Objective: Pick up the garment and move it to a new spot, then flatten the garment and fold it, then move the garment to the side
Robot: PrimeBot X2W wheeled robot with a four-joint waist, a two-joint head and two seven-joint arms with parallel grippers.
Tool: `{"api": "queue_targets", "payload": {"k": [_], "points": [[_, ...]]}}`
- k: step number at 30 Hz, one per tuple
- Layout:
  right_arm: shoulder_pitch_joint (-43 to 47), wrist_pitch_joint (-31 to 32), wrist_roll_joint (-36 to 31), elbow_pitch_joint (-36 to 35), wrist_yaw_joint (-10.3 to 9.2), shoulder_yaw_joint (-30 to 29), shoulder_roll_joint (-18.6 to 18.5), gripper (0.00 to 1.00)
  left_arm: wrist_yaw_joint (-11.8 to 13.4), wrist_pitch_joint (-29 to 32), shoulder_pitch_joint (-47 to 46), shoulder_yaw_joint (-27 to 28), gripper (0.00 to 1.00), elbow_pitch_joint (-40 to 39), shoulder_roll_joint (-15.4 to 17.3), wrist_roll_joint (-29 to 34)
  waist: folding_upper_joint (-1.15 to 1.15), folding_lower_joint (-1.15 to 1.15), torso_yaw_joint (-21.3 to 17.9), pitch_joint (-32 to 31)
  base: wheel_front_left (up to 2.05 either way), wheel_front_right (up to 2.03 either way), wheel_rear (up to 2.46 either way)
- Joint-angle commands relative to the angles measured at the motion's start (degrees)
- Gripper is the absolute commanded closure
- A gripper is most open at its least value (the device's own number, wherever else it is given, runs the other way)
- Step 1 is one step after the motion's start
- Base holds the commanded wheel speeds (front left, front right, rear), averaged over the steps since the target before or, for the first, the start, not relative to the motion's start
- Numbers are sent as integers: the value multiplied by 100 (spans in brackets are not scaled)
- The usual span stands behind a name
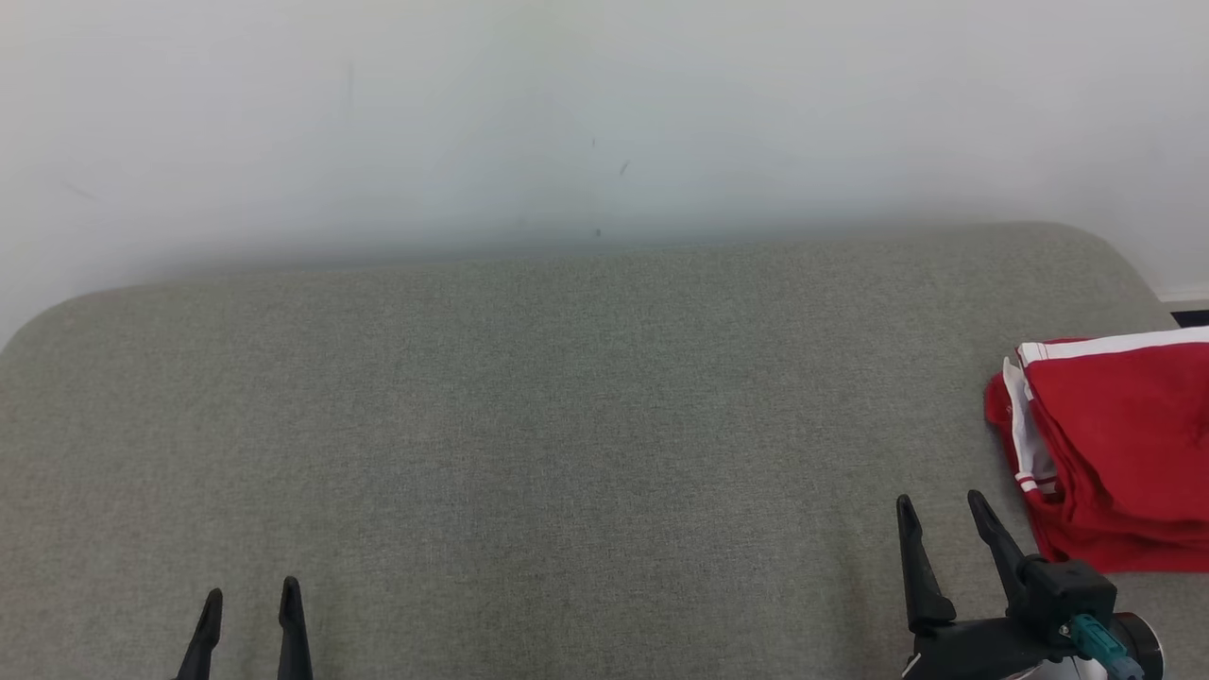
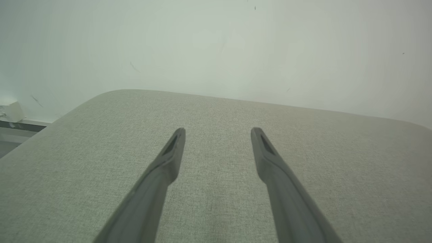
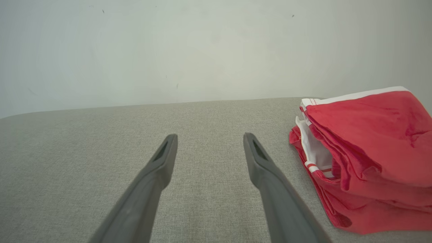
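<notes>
A red garment (image 1: 1119, 444) with white stripes lies folded in a stack at the right edge of the grey-green cushioned surface (image 1: 567, 406); the right wrist view has the garment (image 3: 368, 158) at its right side. My right gripper (image 1: 940, 505) stands open just left of the garment, apart from it, with nothing between its fingers. In its own view the right gripper (image 3: 209, 136) hovers over bare fabric. My left gripper (image 1: 250, 595) is open at the lower left, far from the garment, and the left gripper (image 2: 217, 130) holds nothing.
A pale wall (image 1: 604, 113) rises behind the surface. The surface's back edge is rounded at both corners. A small white box (image 2: 11, 111) sits on a ledge beyond the left corner.
</notes>
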Motion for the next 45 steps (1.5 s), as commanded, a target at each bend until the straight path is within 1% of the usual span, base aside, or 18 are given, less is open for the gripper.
{"api": "queue_targets", "payload": {"k": [1,24,25,32,45], "points": [[-30,-31,49,16,-17,9,12,0,6,-16,89,14,0,11,-4,0,0,0,1,11,0,0,0],[-45,-51,108,-57,-17,25,20,0,6,-16,28,65,0,22,25,10,0,0,-3,64,0,0,0],[-14,-25,91,-46,0,23,8,100,0,0,18,52,100,10,14,-8,0,1,-3,65,0,0,0],[188,64,201,284,1,1,18,100,-4,60,82,27,100,341,-41,-111,0,1,1,67,0,0,0],[123,365,1693,154,0,-90,17,100,-3,427,-114,39,100,334,-49,-1484,0,1,31,70,0,0,0]]}}
